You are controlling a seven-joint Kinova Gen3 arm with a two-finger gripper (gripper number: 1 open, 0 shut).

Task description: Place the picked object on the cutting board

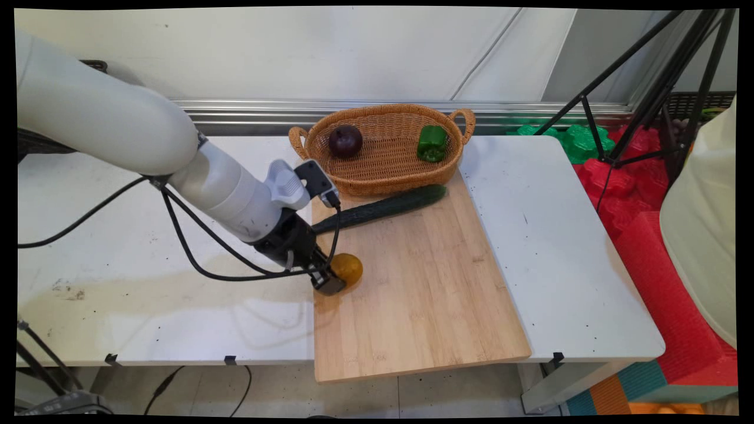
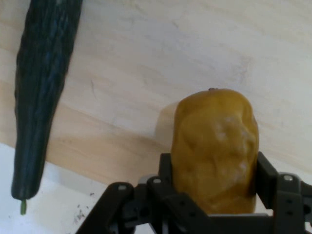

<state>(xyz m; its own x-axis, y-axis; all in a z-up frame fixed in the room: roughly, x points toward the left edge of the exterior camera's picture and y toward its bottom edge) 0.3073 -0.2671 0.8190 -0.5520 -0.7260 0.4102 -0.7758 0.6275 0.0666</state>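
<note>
Pincer (image 2: 214, 195) clenched on yellow potato (image 2: 214, 148) at cutting board (image 1: 412, 282) edge; shallow, low grip; could slip, roll onto table (image 1: 177, 306).

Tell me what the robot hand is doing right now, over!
Gripper shut on yellow potato, low over cutting board. Cucumber lies beside, apart. Nothing in the way.

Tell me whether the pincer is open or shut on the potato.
Shut on it. The pincer has a finger against each side of the yellow potato on the wooden board.

Cucumber (image 1: 380, 208) before basket (image 1: 383, 171)
</note>
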